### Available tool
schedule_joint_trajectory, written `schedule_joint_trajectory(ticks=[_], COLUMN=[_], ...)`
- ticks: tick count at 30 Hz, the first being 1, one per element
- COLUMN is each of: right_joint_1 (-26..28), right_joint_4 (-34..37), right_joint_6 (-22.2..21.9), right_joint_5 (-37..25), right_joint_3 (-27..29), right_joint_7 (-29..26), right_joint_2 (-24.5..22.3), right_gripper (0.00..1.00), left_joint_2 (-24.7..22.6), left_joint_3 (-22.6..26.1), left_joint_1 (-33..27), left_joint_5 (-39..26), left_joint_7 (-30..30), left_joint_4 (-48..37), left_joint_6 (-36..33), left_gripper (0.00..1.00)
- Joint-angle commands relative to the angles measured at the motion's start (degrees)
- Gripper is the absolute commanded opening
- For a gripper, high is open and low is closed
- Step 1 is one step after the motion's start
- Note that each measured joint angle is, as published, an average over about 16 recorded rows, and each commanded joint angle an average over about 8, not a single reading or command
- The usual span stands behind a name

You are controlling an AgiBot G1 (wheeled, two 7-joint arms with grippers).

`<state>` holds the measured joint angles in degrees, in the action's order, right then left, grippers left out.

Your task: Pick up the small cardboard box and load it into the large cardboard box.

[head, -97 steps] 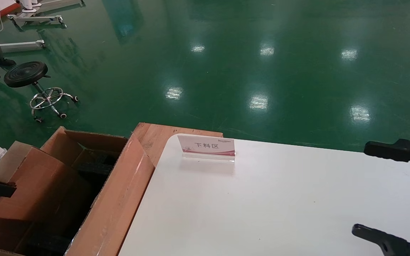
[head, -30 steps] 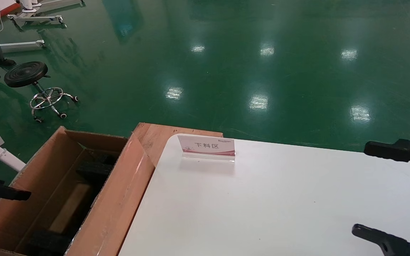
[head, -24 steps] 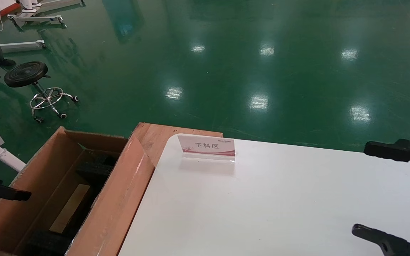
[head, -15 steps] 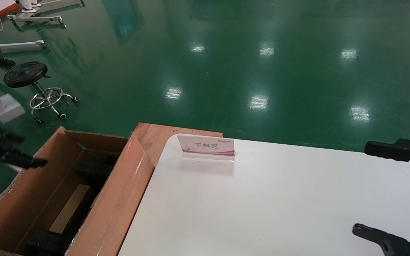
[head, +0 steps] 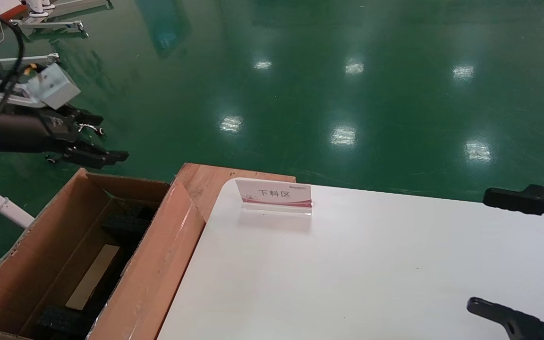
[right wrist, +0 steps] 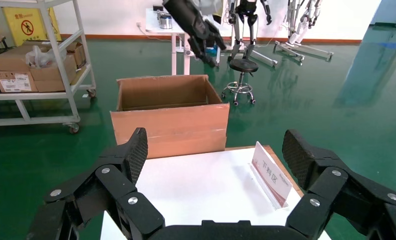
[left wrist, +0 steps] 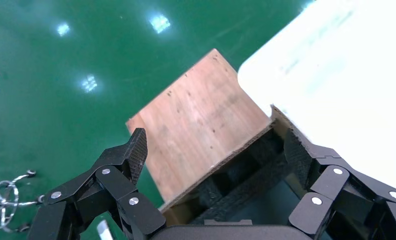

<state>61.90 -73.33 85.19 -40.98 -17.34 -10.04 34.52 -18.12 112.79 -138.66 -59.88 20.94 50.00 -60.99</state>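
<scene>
From the head camera, the left hand [head: 93, 141] hung above the far end of the large cardboard box [head: 158, 264], holding nothing. The small cardboard box [head: 91, 277] lay inside it between black foam blocks [head: 125, 225].

The left wrist camera showed that hand's fingers [left wrist: 134, 150] spread wide.

The right wrist camera showed the right hand [right wrist: 214, 150] wide open, empty, over the white tabletop [right wrist: 196, 187].

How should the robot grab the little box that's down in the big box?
Pinch the small cardboard box across its narrow width, mid-length, from straight above. It lies deep in the large cardboard box with black foam at both ends, so only its top is free. The open left gripper hovers nearest; the right gripper idles over the table.
</scene>
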Motion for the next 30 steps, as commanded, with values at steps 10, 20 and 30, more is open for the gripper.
schedule_joint_trajectory(ticks=[10,20,30], right_joint_1=[0.0,0.0,-0.1], right_joint_4=[0.0,0.0,0.0], right_joint_6=[0.0,0.0,0.1], right_joint_5=[0.0,-0.1,-0.2], right_joint_3=[0.0,0.1,0.3], right_joint_7=[0.0,0.0,-0.2], right_joint_2=[0.0,0.0,0.1], right_gripper=[1.0,1.0,1.0], left_joint_2=[-2.5,-5.0,-7.6], left_joint_3=[-7.2,-23.2,-39.3], left_joint_1=[7.3,19.8,32.3], left_joint_5=[4.0,6.5,9.0], left_joint_7=[-2.6,-4.0,-5.3], left_joint_4=[1.1,5.1,9.1], left_joint_6=[-0.5,-4.8,-9.2], left_gripper=[1.0,1.0,1.0])
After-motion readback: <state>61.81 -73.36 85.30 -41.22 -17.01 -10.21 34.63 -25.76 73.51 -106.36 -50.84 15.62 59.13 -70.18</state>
